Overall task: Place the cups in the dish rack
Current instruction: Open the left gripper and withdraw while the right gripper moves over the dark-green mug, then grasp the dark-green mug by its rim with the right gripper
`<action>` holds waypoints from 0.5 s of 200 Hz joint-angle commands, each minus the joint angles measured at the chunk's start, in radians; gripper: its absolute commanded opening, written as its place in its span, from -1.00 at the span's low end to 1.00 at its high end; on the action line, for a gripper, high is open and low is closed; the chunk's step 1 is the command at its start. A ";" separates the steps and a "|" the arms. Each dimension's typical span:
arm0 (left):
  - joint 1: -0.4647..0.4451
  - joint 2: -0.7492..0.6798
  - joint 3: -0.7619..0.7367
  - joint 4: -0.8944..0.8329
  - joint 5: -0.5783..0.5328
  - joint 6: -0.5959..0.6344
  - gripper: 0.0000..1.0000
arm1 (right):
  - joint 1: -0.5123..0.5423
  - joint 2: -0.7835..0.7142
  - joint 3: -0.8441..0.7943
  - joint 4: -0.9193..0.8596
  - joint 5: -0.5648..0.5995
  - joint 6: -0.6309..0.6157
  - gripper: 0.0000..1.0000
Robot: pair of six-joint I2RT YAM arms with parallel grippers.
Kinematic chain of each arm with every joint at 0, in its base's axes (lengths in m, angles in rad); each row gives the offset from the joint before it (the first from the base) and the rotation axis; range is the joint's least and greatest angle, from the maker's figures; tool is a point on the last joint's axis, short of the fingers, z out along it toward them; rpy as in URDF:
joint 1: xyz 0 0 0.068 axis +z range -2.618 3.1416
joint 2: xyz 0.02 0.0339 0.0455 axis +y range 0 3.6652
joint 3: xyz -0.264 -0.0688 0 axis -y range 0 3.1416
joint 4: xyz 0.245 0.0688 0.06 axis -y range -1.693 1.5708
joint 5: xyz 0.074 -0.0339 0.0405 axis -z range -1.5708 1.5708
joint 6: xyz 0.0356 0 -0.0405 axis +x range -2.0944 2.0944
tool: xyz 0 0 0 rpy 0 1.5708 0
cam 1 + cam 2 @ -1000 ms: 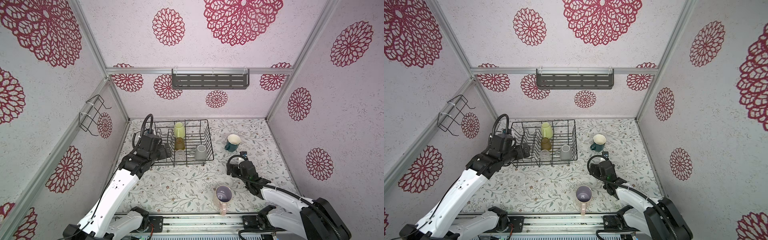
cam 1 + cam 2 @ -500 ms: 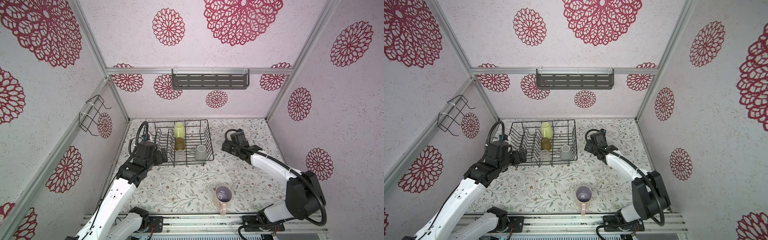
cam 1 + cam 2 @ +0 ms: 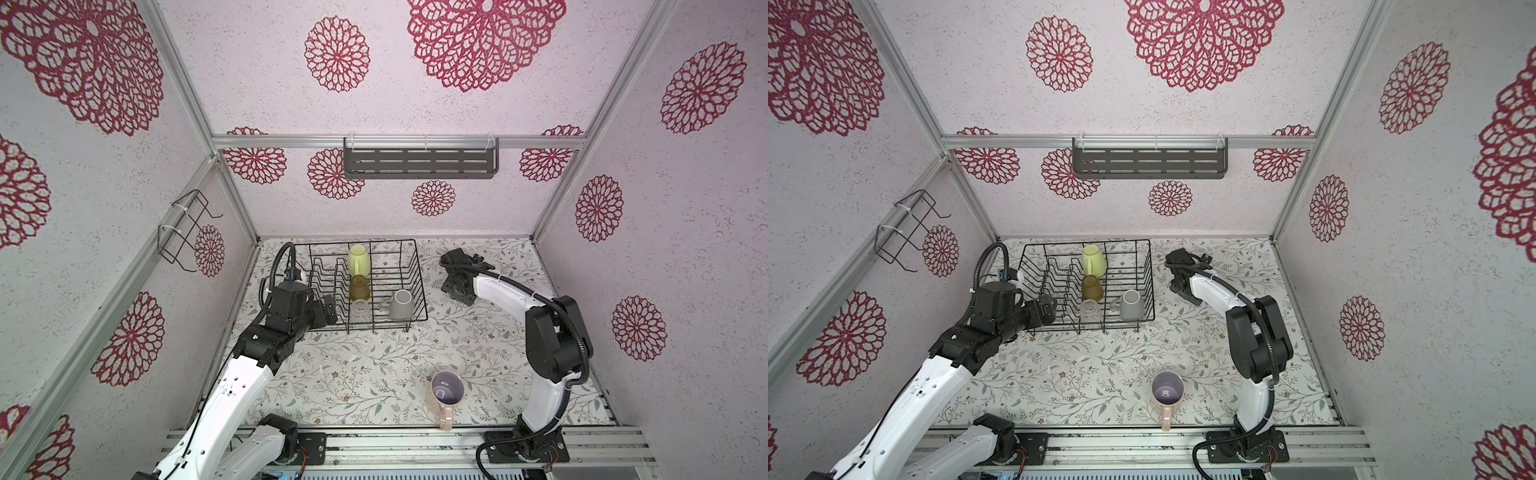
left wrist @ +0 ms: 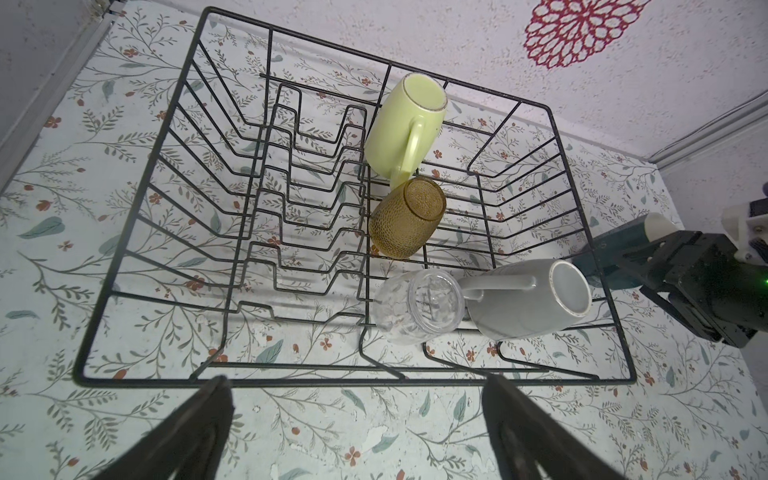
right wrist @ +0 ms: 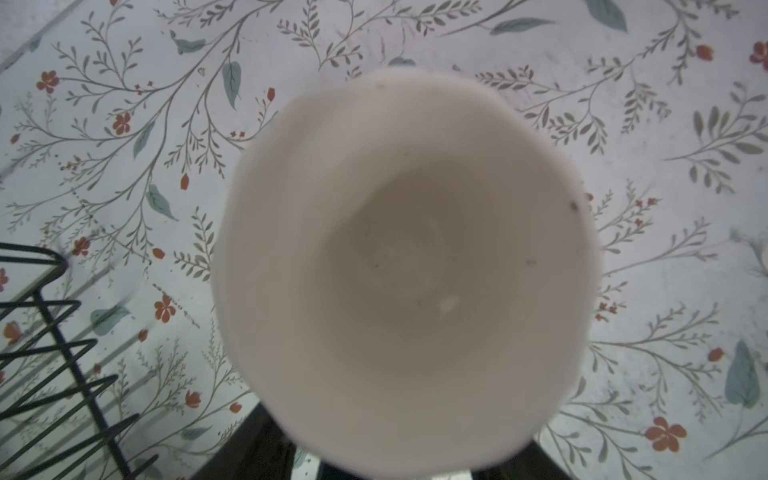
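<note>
**Four cups racked, two out: right fingers at the teal mug**

Top views. The dish rack (image 3: 328, 274) sits at the back left of the table (image 3: 374, 365). A row of three runs down its middle, back to front: yellow-green mug (image 3: 358, 259), amber tumbler (image 3: 359, 287), clear glass (image 3: 360, 307). The grey mug (image 3: 401, 304) is in the front right corner of the rack, just beside the glass. The pink mug (image 3: 446, 392) stands upright near the table's front edge, lavender inside showing, handle toward the front, well apart from the rack. My left fingers (image 3: 329, 301) are at the rack's front left corner. My right fingers (image 3: 457, 291) point down just right of the rack and hide what is beneath them. Both top views agree.

Left wrist. My left fingers (image 4: 203, 428) are spread wide with nothing between them, just short of the rack's (image 4: 137, 232) near rim. The four cups in the rack are tipped, bases up. Outside the rack's right side is the teal mug (image 4: 615, 253), with my right fingers against it.

Right wrist. The teal mug's pale inside (image 5: 407, 270) fills the view, blurred, the mug upright on the table beside the rack (image 5: 62, 340). My right fingers are only dark shapes at the frame edge. I cannot tell whether they have closed on the mug.
</note>
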 commanded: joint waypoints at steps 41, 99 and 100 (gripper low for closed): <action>0.016 0.006 0.004 0.015 0.006 0.003 0.95 | -0.036 0.024 0.002 -0.006 -0.045 0.007 -0.17; 0.019 0.027 0.013 0.000 0.003 0.007 0.95 | -0.052 0.013 -0.052 0.016 -0.066 -0.041 -0.64; 0.019 0.027 0.013 0.000 0.002 0.008 0.95 | -0.054 0.013 -0.053 0.016 -0.068 -0.043 -0.65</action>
